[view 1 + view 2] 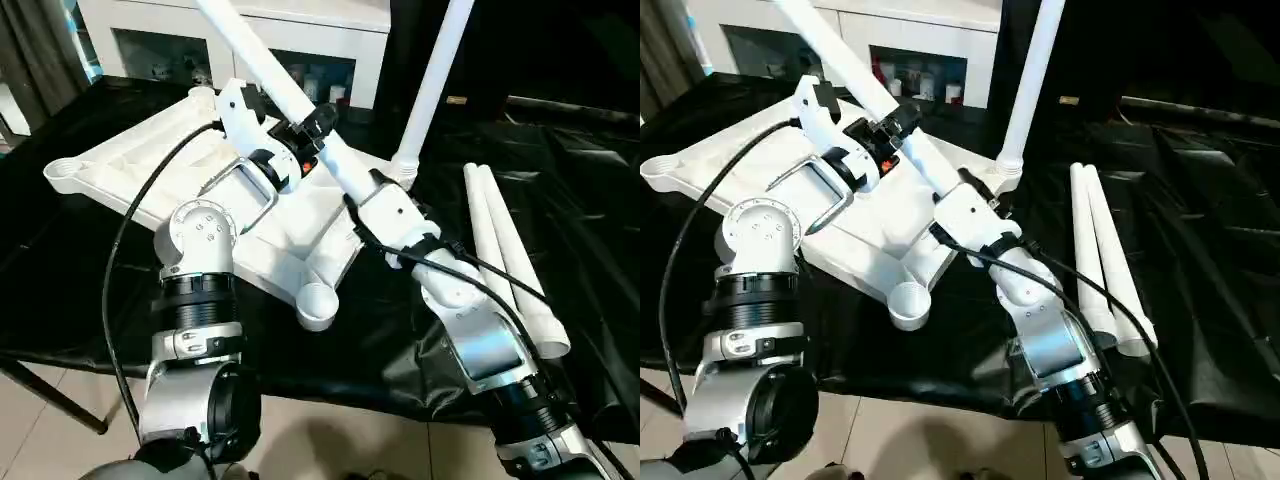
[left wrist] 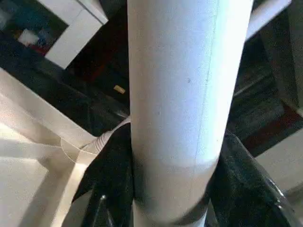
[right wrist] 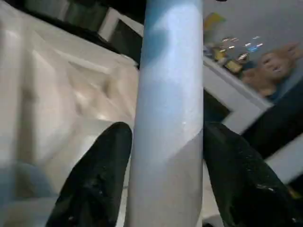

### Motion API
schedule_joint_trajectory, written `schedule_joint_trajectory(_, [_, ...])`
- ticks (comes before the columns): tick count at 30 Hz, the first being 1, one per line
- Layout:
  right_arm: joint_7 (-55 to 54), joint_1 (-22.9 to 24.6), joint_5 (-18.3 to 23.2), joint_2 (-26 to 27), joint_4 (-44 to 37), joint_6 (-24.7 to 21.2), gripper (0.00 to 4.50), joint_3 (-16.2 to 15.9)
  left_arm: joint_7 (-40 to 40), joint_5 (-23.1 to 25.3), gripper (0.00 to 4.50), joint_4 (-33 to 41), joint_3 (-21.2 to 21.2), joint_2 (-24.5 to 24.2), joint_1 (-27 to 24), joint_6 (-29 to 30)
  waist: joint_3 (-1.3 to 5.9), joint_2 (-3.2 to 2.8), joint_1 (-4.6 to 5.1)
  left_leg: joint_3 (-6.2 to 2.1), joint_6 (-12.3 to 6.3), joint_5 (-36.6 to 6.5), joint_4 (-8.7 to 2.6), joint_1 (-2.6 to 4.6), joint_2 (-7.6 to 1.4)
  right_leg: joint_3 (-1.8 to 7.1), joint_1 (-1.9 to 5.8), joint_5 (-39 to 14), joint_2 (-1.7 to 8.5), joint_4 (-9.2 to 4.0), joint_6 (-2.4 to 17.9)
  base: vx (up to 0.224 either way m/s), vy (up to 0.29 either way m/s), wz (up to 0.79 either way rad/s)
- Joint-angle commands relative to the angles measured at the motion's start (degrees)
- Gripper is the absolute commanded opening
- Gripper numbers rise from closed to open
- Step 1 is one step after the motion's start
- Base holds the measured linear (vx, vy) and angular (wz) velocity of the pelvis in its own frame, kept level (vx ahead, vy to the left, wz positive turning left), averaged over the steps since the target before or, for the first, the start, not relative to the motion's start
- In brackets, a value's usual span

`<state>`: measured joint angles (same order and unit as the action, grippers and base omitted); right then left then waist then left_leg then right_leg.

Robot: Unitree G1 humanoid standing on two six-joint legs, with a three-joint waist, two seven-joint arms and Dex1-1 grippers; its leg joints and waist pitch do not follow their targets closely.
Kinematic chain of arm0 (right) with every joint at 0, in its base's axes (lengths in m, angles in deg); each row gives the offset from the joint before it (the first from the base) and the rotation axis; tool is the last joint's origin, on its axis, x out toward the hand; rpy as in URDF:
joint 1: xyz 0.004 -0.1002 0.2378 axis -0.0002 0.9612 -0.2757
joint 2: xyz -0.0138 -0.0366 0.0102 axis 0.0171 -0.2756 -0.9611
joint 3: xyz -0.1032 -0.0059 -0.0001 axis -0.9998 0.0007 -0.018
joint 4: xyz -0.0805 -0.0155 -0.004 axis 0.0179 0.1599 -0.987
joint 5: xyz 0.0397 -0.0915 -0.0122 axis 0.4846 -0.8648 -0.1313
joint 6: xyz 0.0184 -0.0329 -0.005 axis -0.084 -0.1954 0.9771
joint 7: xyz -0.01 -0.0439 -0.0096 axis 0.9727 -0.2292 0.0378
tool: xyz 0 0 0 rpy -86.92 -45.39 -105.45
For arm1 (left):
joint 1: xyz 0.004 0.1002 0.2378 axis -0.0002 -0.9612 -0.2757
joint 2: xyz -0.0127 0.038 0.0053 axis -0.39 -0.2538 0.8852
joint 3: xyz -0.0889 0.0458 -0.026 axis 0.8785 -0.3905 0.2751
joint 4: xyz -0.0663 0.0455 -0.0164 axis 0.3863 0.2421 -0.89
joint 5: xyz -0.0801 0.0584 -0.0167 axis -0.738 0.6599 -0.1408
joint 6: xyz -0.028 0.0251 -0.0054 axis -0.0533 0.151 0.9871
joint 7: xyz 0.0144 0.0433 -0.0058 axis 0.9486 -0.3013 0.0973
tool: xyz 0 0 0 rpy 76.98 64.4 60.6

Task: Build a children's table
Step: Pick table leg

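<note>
The white tabletop (image 1: 150, 160) lies underside up on the black cloth, with an empty round socket (image 1: 318, 305) at its near corner. One white leg (image 1: 435, 80) stands upright in the far right corner socket. A second leg (image 1: 270, 70) slants across the tabletop, its upper end towards the back left. My left gripper (image 1: 310, 128) is shut on this slanted leg; its black fingers (image 2: 113, 175) press both sides of the tube. Lower on the same leg, my right gripper (image 1: 362, 195) is shut on it too, its fingers (image 3: 102, 170) hugging the tube.
Two spare legs (image 1: 505, 250) lie side by side on the cloth at the right. A white cabinet with glass doors (image 1: 300, 40) stands behind the table. A black cable (image 1: 125, 240) loops beside my left arm. The table's front edge (image 1: 330, 395) is close, with tiled floor below.
</note>
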<state>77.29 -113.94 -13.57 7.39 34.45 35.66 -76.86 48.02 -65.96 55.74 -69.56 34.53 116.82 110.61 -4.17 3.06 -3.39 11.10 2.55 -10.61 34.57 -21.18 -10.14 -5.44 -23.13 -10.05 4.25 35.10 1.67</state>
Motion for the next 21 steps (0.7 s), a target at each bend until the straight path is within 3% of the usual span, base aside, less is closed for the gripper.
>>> schedule_joint_trajectory(1, [6.95, 0.47, 5.43, -1.40, -3.04, -4.71, 2.82, 1.15, -3.42, 0.66, 1.81, 1.35, -2.96, -1.14, 0.16, 0.75, 4.78, 0.09, -0.22, -1.55, -5.78, -5.99, -3.23, 0.72, -2.78, 3.50, 3.77, -7.27, 3.92, -3.62, 8.51, 0.000, 0.000, 0.00])
schedule_joint_trajectory(2, [12.61, 0.52, 10.38, -3.22, -5.03, -10.15, 2.86, 2.58, -5.93, 0.38, 1.81, 1.89, -4.30, -2.52, -0.01, 1.70, 4.81, 0.07, -0.33, -1.59, -6.16, -4.90, -3.19, 0.66, -2.90, 3.56, 3.90, -5.06, 3.97, -3.34, 9.58, 0.000, 0.000, 0.00])
schedule_joint_trajectory(6, [19.33, -0.43, 18.48, -6.74, -7.61, -18.29, 2.88, 6.16, -10.97, -1.06, 1.81, 3.56, -6.51, -4.95, -0.41, 4.02, 4.80, 0.04, -0.78, -1.50, -5.95, -4.60, -3.15, 0.78, -3.10, 3.60, 3.89, -5.16, 4.32, -3.36, 11.57, 0.000, 0.000, 0.00])
schedule_joint_trajectory(9, [22.57, -2.13, 23.94, -9.44, -7.96, -23.18, 2.88, 9.49, -16.37, -2.76, 1.80, 5.21, -8.70, -7.54, -0.97, 5.91, 4.78, 0.09, -1.08, -1.42, -4.51, -5.00, -3.12, 0.78, -3.21, 3.64, 3.77, -7.15, 4.55, -3.49, 12.08, 0.000, 0.000, 0.00])
schedule_joint_trajectory(14, [28.81, -4.26, 29.42, -13.93, -8.17, -31.95, 2.88, 11.55, -22.84, -4.60, 1.80, 6.37, -10.44, -10.44, -1.03, 7.56, 4.60, 0.37, -1.27, -1.34, -2.90, -6.16, -3.14, 0.82, -2.95, 3.62, 3.82, -11.56, 4.47, -3.88, 10.45, 0.000, 0.000, 0.00])
schedule_joint_trajectory(15, [31.02, -4.55, 30.75, -15.48, -7.94, -34.24, 2.88, 11.53, -24.11, -5.25, 1.80, 6.40, -10.41, -10.95, -0.62, 8.10, 4.64, 0.75, -1.44, -1.26, -2.85, -5.90, -3.06, 0.86, -3.02, 3.66, 3.75, -12.45, 4.52, -4.01, 9.80, 0.000, 0.000, 0.00])
schedule_joint_trajectory(19, [35.75, -4.96, 33.92, -19.24, -7.68, -38.22, 2.88, 10.68, -26.41, -6.00, 1.80, 6.20, -10.61, -12.16, 0.50, 9.04, 4.69, 0.57, -1.91, -1.40, -2.44, -4.97, -3.08, 0.76, -3.14, 3.59, 3.67, -12.44, 4.59, -3.86, 9.21, 0.000, 0.000, 0.00])
schedule_joint_trajectory(20, [36.49, -5.06, 34.10, -19.98, -7.47, -38.74, 2.88, 10.17, -26.97, -6.22, 1.80, 6.19, -10.93, -12.52, 0.64, 9.16, 4.76, 0.97, -1.97, -1.42, -2.34, -4.80, -3.07, 0.79, -3.15, 3.53, 3.70, -12.30, 4.59, -3.78, 9.04, 0.000, 0.000, 0.00])
schedule_joint_trajectory(21, [36.84, -5.11, 34.18, -20.14, -7.37, -38.93, 2.88, 9.94, -27.19, -6.29, 1.80, 6.26, -11.09, -12.62, 0.62, 9.22, 4.76, 0.93, -1.97, -1.41, -2.29, -4.73, -3.06, 0.77, -3.15, 3.55, 3.64, -12.25, 4.58, -3.79, 9.01, 0.000, 0.000, 0.00])
